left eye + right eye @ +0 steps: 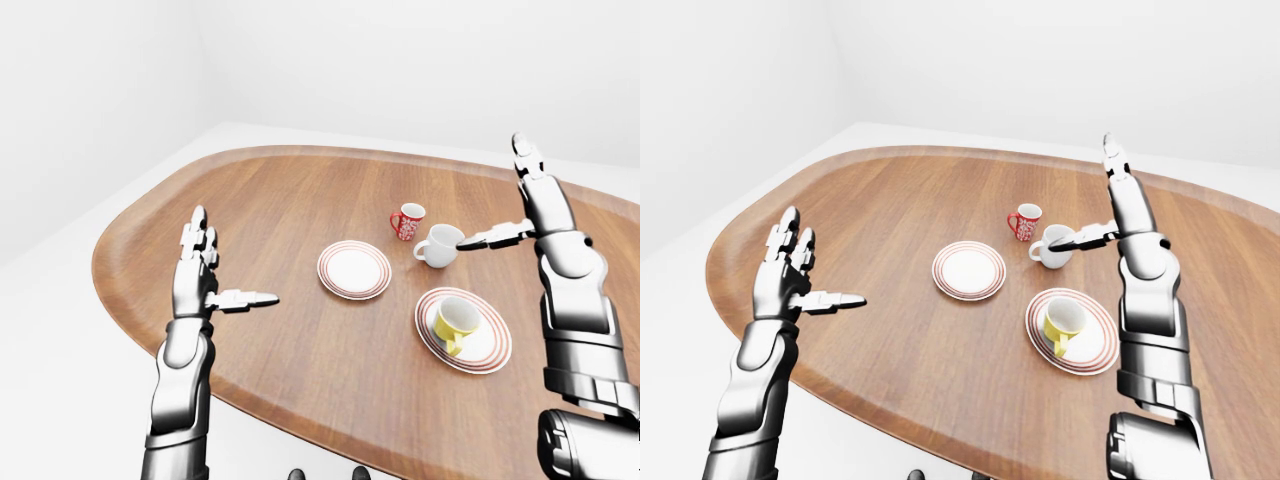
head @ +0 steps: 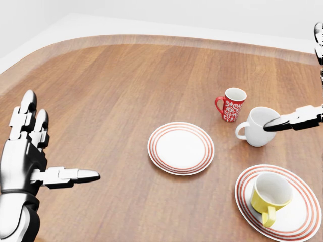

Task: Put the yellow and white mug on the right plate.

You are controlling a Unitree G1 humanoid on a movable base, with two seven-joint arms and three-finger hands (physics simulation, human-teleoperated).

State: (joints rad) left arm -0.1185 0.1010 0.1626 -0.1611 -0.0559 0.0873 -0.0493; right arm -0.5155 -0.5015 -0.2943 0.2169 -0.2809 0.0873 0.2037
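Head view shows the yellow and white mug sitting upright inside the right plate, handle toward the bottom edge, so the placing looks done to me. The right hand is raised well above the surface, fingers spread and released, holding nothing; its thumb points across the rim of the plain white mug, and I cannot tell whether it touches. The left hand hangs over the surface at the view's left, fingers open, also holding nothing. The middle plate lies bare, and the red patterned mug stands just beyond the white one. What seems left is only bringing the arm clear.
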